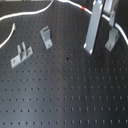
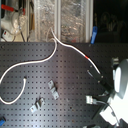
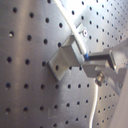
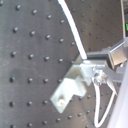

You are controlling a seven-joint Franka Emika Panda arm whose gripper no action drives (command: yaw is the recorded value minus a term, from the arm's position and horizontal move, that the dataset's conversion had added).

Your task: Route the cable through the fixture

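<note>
Beside a grey bracket [image 3: 64,61] | fingers [image 3: 89,56] apparently clamped on cable [image 3: 74,31] (blurred view)

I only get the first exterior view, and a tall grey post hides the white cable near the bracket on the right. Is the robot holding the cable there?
Observer: It looks so. In the first wrist view the cable runs straight into the gripper, close beside a grey bracket.
Operator: Does the cable stop at the gripper?
Observer: No. In the second wrist view it comes out past the gripper and trails off in a loose curve.
Operator: And the rest of it, off my screen?
Observer: In the second exterior view it bends in a wide loop near the second exterior view's left edge and ends loose on the board.
</note>
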